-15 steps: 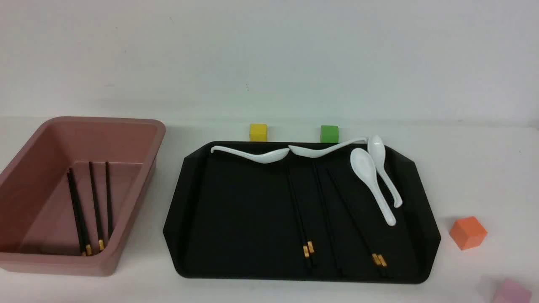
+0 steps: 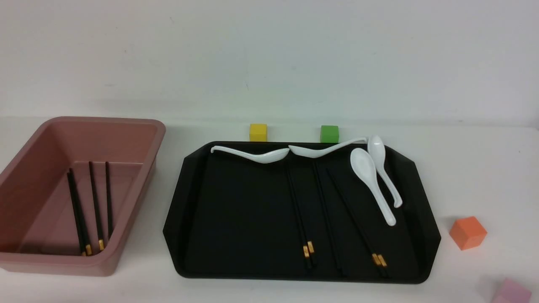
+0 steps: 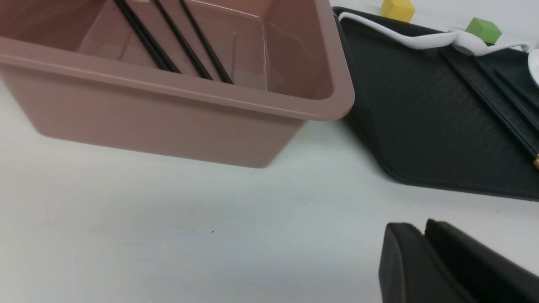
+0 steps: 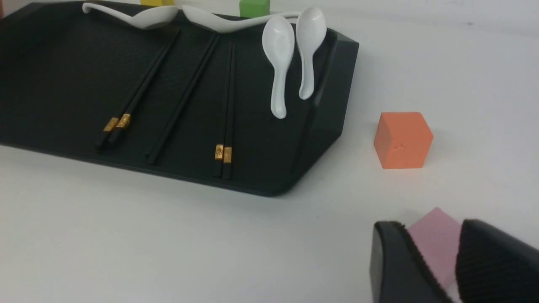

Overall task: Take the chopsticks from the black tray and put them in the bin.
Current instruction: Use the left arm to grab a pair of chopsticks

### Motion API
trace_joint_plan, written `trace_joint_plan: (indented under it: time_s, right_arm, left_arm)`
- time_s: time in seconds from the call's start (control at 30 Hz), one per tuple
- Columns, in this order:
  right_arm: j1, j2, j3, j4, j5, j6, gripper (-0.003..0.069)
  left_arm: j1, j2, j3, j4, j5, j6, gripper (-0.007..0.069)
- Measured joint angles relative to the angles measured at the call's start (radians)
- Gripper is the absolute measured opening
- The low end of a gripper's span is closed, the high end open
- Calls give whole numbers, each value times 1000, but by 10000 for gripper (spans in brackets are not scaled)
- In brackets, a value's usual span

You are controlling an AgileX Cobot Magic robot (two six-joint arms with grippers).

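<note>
Several black chopsticks (image 2: 300, 210) with gold bands lie lengthwise on the black tray (image 2: 236, 210), right of its middle; they also show in the right wrist view (image 4: 143, 88). Several more chopsticks (image 2: 94, 202) lie inside the pink bin (image 2: 105, 121), left of the tray. Neither gripper shows in the front view. My left gripper (image 3: 423, 229) is shut and empty, low over the bare table near the bin's (image 3: 168, 118) near wall. My right gripper (image 4: 433, 227) is open and empty over the table, right of the tray's (image 4: 328, 105) near right corner.
Several white spoons (image 2: 372, 181) lie along the tray's far edge and right side. A yellow cube (image 2: 258, 132) and a green cube (image 2: 329, 134) stand behind the tray. An orange cube (image 2: 467, 232) and a pink cube (image 2: 511, 292) sit right of it; the pink cube (image 4: 438, 235) shows between my right fingers.
</note>
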Motion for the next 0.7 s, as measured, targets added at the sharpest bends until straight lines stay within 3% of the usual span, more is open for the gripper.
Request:
trace_joint_plan:
  time_s: [0.7]
  right_arm:
    - [0, 0, 0, -1, 0, 0, 240]
  left_arm:
    - [0, 0, 0, 0, 0, 0, 95]
